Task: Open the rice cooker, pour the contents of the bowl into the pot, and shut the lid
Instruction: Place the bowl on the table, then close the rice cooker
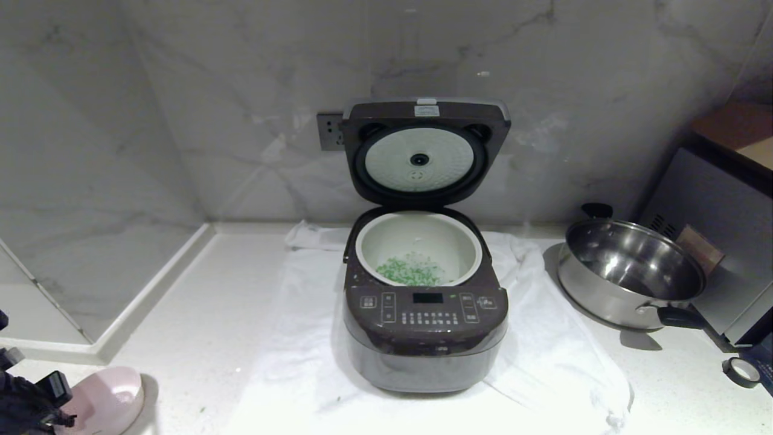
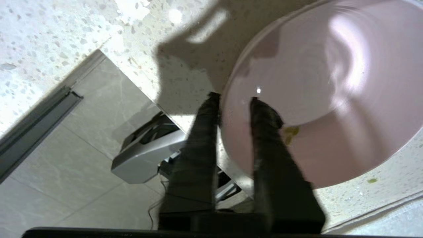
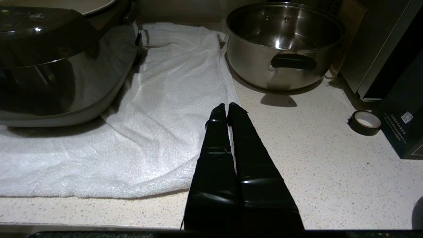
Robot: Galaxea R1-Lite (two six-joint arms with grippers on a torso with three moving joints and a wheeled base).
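Note:
The rice cooker (image 1: 424,326) stands on a white towel with its lid (image 1: 423,151) swung up against the wall. The green contents (image 1: 410,272) lie in the white pot (image 1: 363,248). The pink bowl (image 1: 105,399) rests on the counter's front left corner, with only a greenish smear (image 2: 290,132) left inside. My left gripper (image 2: 234,98) straddles the bowl (image 2: 314,82) at its rim, one finger outside and one inside, the jaws a little apart. My right gripper (image 3: 226,106) hangs shut and empty over the towel's edge, right of the cooker.
A steel pan (image 1: 628,272) with black handles sits right of the cooker, beside a dark appliance (image 1: 712,229). A tape roll (image 1: 741,371) lies at the front right. The counter's edge runs close under the bowl. A wall socket (image 1: 330,131) is behind the lid.

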